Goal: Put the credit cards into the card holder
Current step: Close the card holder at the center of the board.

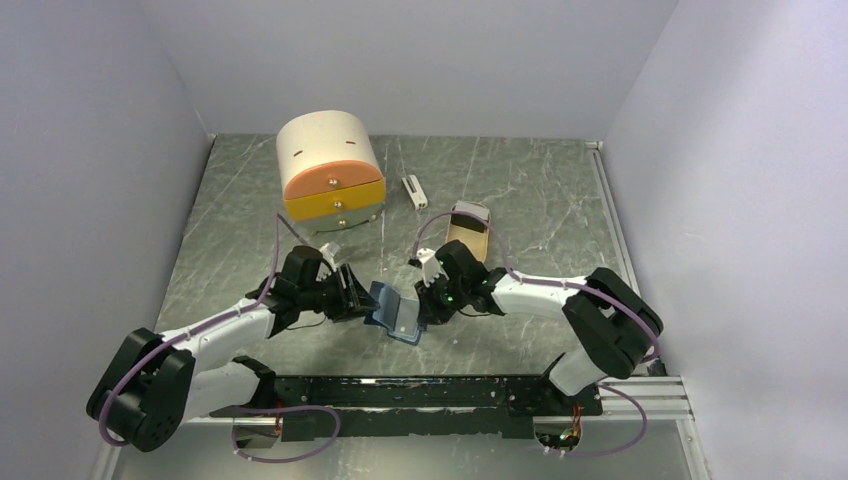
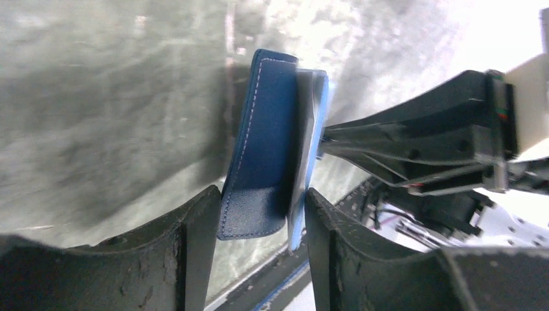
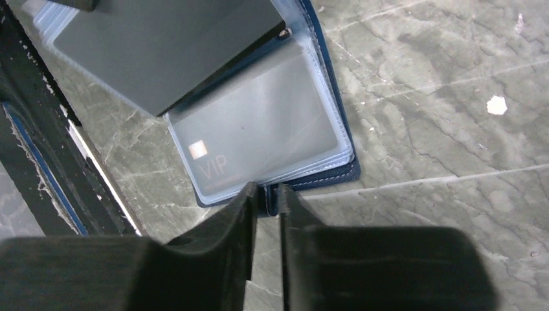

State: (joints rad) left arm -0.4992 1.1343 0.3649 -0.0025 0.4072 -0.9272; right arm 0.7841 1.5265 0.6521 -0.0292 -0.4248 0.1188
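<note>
The navy card holder point(image 1: 393, 312) lies open between both arms, with one half raised. In the left wrist view that raised navy cover point(image 2: 262, 149) and its clear sleeves stand between the fingers of my left gripper point(image 2: 259, 197), which are part open. My right gripper point(image 3: 268, 191) is pinched on the near edge of the flat half. A pale grey credit card point(image 3: 259, 126) marked VIP sits inside a clear sleeve there. A darker grey card point(image 3: 162, 45) shows in a sleeve of the raised half. In the top view, the left gripper point(image 1: 350, 293) and right gripper point(image 1: 428, 300) flank the holder.
A cream rounded box with orange and yellow drawers point(image 1: 330, 165) stands at the back. A small white bar point(image 1: 412, 190) and a tan tin point(image 1: 468, 230) lie behind the right arm. A black rail point(image 1: 420, 395) runs along the near edge, and grey walls enclose the table.
</note>
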